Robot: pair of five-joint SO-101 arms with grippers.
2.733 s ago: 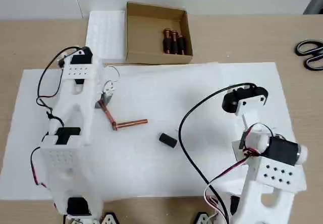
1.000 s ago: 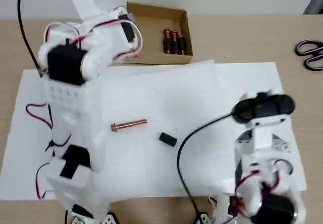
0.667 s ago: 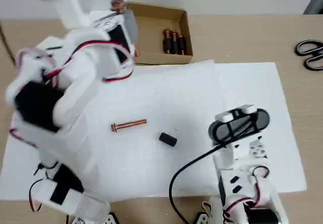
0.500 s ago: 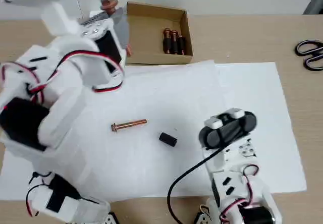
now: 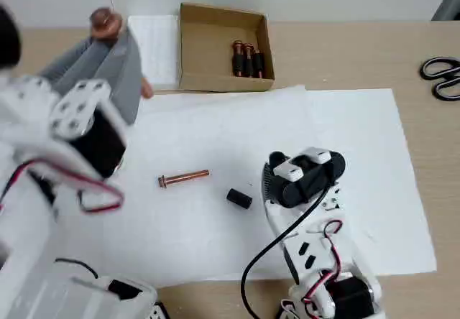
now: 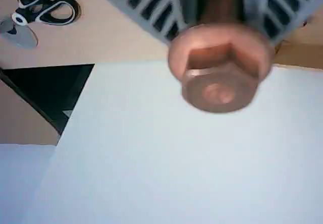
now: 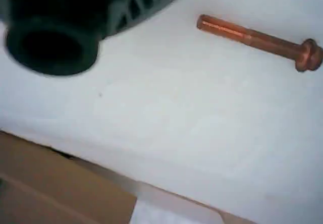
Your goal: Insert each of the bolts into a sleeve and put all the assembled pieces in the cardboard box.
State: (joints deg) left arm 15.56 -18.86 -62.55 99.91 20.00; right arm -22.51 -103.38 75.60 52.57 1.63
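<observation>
My left gripper (image 5: 113,40) is raised high over the table's left rear, shut on a copper bolt (image 5: 107,21); the left wrist view has its hex head (image 6: 219,67) right under the grey ribbed fingers (image 6: 146,2). A second copper bolt (image 5: 184,178) lies on the white sheet, head to the left, also seen as the bolt (image 7: 257,40) in the right wrist view. A loose black sleeve (image 5: 239,198) lies just right of it. My right gripper (image 5: 272,175) hangs beside that sleeve, apparently shut on another black sleeve (image 7: 50,45). The cardboard box (image 5: 215,82) holds three assembled pieces (image 5: 248,59).
A white foam sheet (image 5: 359,139) covers the middle of the wooden table. A white foam block (image 5: 159,46) lies left of the box. Black scissors (image 5: 442,75) rest at the far right edge. The left arm's white body fills the left side.
The left arm has swung left with its bolt, away from the box corner. The right arm has moved left, toward the loose sleeve. The bolt and sleeve on the sheet stayed put.
</observation>
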